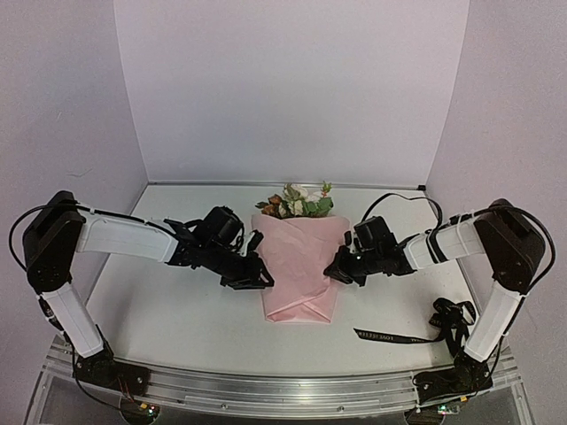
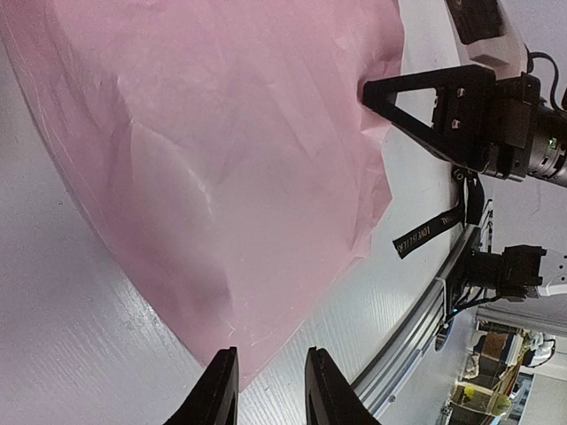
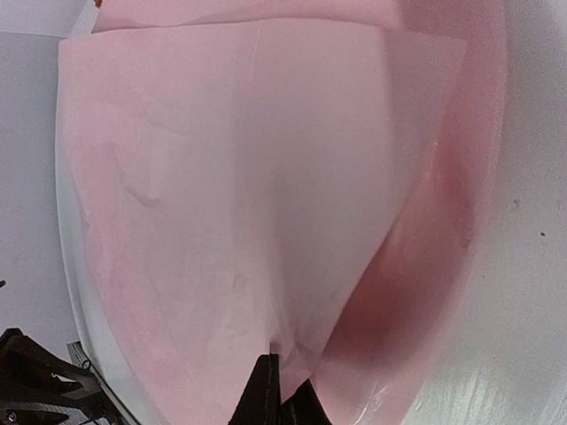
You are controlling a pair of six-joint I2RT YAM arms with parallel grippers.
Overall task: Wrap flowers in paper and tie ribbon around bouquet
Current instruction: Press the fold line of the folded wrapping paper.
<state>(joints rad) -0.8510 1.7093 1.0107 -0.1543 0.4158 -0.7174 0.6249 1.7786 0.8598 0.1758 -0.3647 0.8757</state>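
Paper (image 1: pixel 297 266) folded cone-like around flowers (image 1: pixel 297 202); right pincer (image 1: pixel 331 273) pinches it, left pincer (image 1: pixel 264 280) parted.

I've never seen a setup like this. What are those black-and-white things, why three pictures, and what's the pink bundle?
Those are two robot arms bolted to a white table. The wide picture looks down from above; the other two come from a camera on each wrist. In the middle lie flowers wrapped in pink paper. The right gripper pinches the paper's edge; the left gripper is open at the opposite side. A black ribbon lies on the table beside the right arm's base.
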